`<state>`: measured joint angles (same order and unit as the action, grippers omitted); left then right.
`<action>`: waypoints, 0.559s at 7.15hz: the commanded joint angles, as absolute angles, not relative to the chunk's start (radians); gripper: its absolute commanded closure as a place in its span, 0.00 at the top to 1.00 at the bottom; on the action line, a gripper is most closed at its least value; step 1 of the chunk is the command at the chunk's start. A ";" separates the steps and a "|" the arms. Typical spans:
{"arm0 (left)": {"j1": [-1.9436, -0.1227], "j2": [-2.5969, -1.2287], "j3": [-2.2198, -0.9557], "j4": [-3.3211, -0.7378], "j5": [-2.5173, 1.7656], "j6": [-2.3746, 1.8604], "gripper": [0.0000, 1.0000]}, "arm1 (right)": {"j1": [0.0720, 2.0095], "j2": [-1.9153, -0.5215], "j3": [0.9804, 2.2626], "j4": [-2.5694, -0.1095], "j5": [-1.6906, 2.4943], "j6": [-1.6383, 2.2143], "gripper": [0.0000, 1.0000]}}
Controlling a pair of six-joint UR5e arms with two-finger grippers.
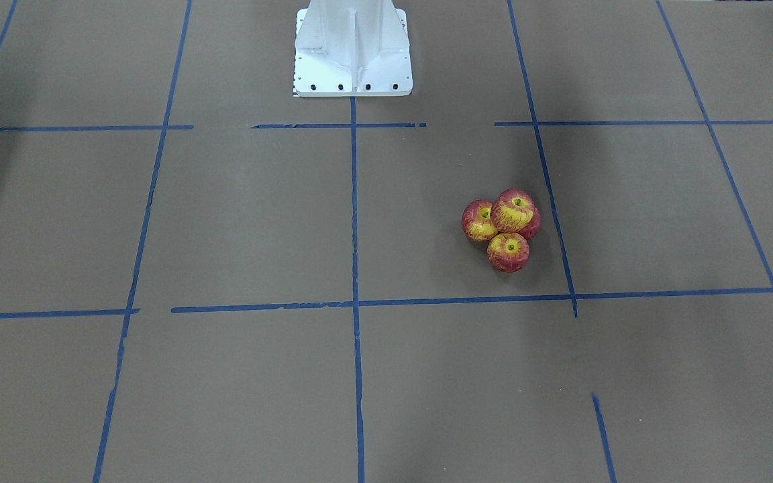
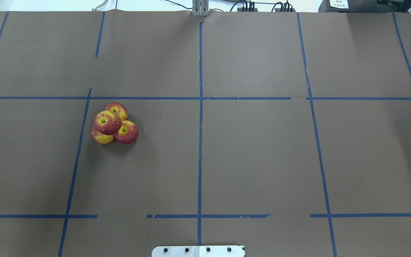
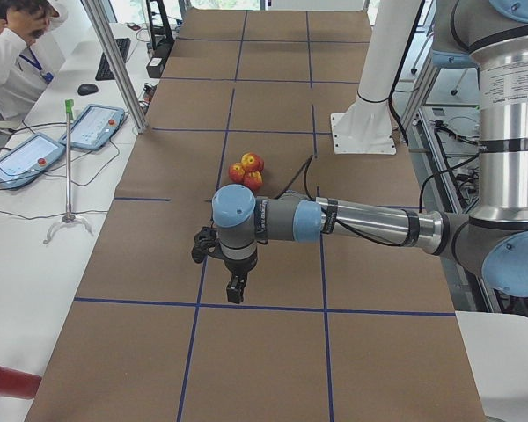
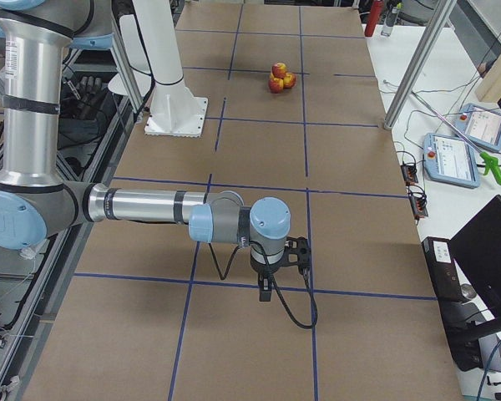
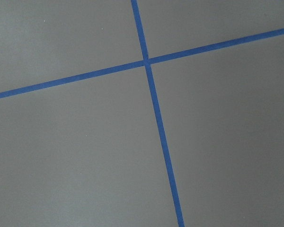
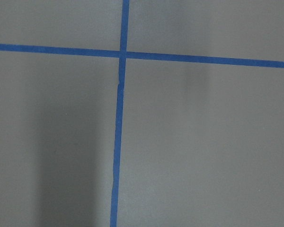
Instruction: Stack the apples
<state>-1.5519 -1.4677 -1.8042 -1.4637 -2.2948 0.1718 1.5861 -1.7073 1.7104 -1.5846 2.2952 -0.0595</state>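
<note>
The apples [image 1: 508,252] are red with yellow patches and lie bunched on the brown table. Three touch each other at table level, and one more apple [image 1: 512,210] rests on top of them. The pile also shows in the overhead view [image 2: 107,122], left of centre, and in both side views [image 3: 246,170] [image 4: 278,77]. My left gripper [image 3: 236,288] shows only in the exterior left view, pointing down over the table well short of the pile. My right gripper [image 4: 265,288] shows only in the exterior right view, far from the pile. I cannot tell whether either is open or shut.
The white robot base [image 1: 353,54] stands at the table's edge. Blue tape lines [image 2: 200,142] grid the brown surface. A side bench holds tablets [image 3: 92,126], a metal post [image 3: 114,61] rises beside it, and an operator [image 3: 9,44] sits there.
</note>
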 commanded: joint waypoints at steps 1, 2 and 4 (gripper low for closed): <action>-1.551 -1.483 -1.770 -1.469 -2.296 0.173 1.00 | 1.586 -1.707 1.710 -1.585 2.295 -0.060 1.00; -1.551 -1.485 -1.769 -1.471 -2.296 0.173 1.00 | 1.586 -1.707 1.710 -1.585 2.295 -0.058 1.00; -1.551 -1.493 -1.790 -1.471 -2.296 0.167 1.00 | 1.586 -1.707 1.710 -1.585 2.295 -0.058 1.00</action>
